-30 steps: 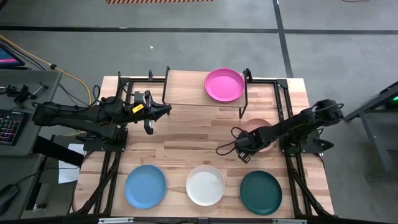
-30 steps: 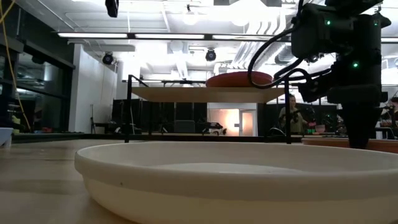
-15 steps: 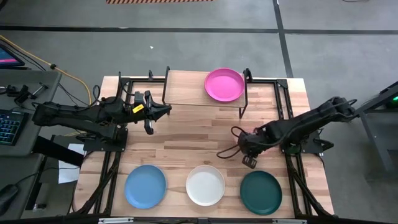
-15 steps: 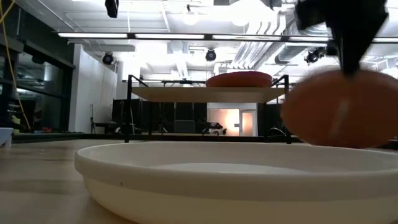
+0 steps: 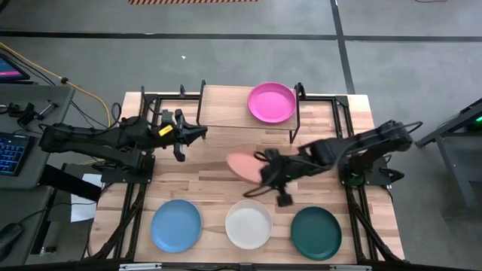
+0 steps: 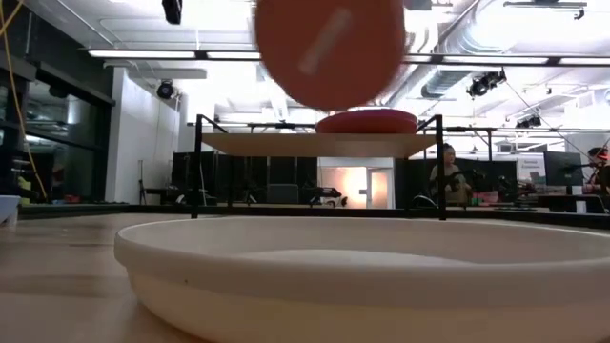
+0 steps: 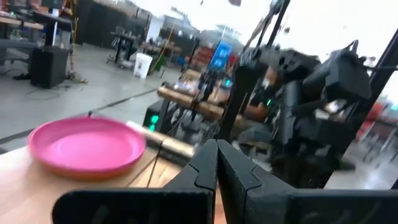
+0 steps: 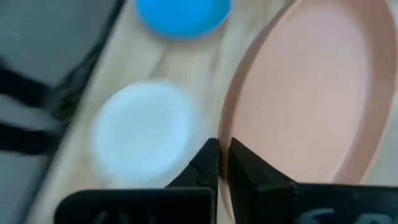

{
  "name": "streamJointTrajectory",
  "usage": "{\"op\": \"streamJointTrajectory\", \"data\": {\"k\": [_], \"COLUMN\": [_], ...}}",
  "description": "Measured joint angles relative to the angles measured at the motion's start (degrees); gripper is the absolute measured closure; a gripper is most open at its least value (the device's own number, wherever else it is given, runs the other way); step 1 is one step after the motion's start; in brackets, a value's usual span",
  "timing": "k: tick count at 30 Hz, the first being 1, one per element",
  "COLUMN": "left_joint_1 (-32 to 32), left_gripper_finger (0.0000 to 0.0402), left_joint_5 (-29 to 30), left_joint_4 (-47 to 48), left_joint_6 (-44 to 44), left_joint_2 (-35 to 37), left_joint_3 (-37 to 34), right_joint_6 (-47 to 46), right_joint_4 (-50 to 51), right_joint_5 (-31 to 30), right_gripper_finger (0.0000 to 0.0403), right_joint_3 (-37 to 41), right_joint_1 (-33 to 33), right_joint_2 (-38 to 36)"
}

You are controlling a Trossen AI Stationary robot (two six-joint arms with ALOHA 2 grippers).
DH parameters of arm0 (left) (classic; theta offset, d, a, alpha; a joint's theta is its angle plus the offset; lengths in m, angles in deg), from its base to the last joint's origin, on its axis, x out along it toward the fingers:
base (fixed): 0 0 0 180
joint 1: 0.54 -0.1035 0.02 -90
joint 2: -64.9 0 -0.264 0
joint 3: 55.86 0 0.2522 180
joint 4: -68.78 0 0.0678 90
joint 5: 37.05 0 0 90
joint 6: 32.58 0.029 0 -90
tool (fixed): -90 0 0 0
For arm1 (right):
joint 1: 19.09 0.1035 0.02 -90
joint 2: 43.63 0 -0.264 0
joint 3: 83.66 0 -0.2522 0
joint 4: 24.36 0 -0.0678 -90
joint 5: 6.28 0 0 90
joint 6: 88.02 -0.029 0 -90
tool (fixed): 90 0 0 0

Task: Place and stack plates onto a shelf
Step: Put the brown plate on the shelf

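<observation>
Right claw (image 5: 265, 170) over the middle of the wooden counter (image 5: 211, 162), pinching the rim of a round salmon pink plate (image 5: 242, 165) between its closed-down fingers (image 8: 208, 163). Plate lifted clear of the counter and tilted, reaching out from the claw toward the left arm's side, with most of its disc beyond the fingertips. Seen from table height as a blurred salmon disc (image 6: 330, 50) hanging high above the shelf.

Behind the right claw, at the far edge of the counter: small light-wood shelf on thin black metal legs (image 5: 226, 117), carrying a round magenta plate (image 5: 272, 102) on its right half. Nearer the front edge than the claw, in a row on the counter: round light blue plate (image 5: 176, 225), round white plate (image 5: 249, 223) almost directly below the claw's front, and round dark green plate (image 5: 315, 232) off to its right.

Left claw (image 5: 197, 134) held just beside the shelf's left end, fingers (image 7: 205, 163) pressed together on nothing, well apart from the salmon plate. Magenta plate (image 7: 87, 145) visible ahead of it, and the right arm beyond.
</observation>
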Motion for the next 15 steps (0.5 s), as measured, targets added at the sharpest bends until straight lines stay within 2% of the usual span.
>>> {"op": "streamJointTrajectory", "data": {"k": [3, 7, 11, 15], "left_joint_1": [0.01, 0.01, 0.02, 0.03], "left_gripper_finger": [0.0401, 0.0401, 0.0401, 0.0401], "left_joint_5": [-0.33, -4.32, -8.16, -8.46], "left_joint_4": [-6.48, -16.38, -16.78, -16.79], "left_joint_6": [-1.31, -3.25, -2.08, -0.23], "left_joint_2": [0.04, 1.06, 2.14, 2.94], "left_joint_3": [0.00, 0.99, 3.04, 3.48], "right_joint_6": [8.95, 19.61, 24.52, 29.69], "right_joint_4": [1.40, 6.53, 9.75, 7.46], "right_joint_5": [-6.53, -14.04, -15.26, -15.22], "right_gripper_finger": [0.0403, 0.0403, 0.0403, 0.0403], "right_joint_3": [-8.71, -19.00, -25.10, -26.96], "right_joint_1": [-2.47, -7.39, -13.50, -19.22], "right_joint_2": [5.46, 12.06, 17.97, 22.59]}}
